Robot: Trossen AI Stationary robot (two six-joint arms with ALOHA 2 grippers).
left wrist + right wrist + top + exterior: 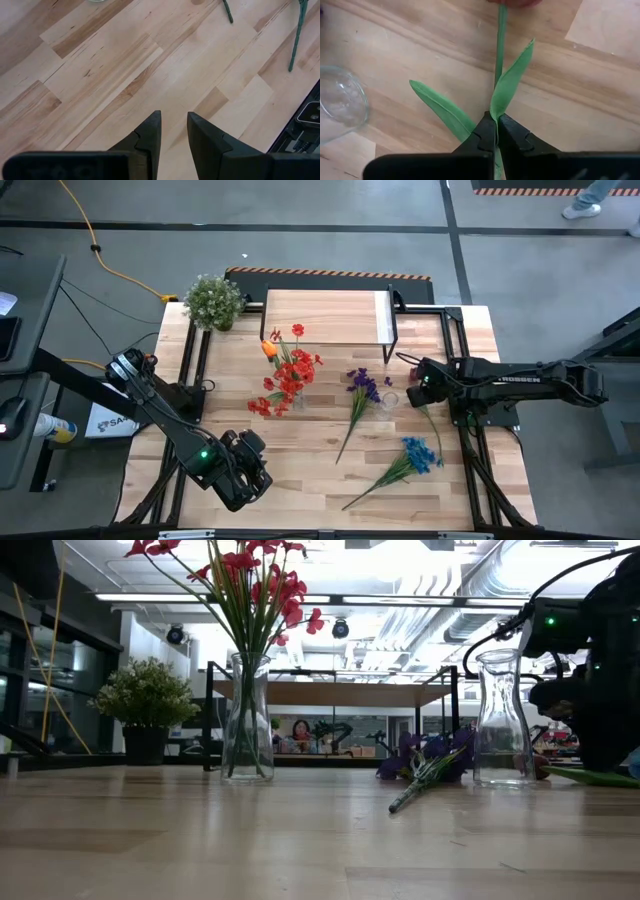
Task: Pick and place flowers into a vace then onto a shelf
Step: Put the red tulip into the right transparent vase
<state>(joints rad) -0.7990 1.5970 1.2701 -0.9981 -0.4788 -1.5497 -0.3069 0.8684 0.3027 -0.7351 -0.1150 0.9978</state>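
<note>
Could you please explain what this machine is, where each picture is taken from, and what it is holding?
This is a table with two robot arms, seen by four cameras: one overhead, one level with the tabletop, and one on each wrist. The left gripper waits open and empty over bare wood near the front edge. The right gripper is shut on a green stem with long leaves, beside an empty glass vase. A second vase already holds red flowers. Purple flowers and blue flowers lie loose on the table. At the back stand a wooden shelf and a potted plant.
</note>
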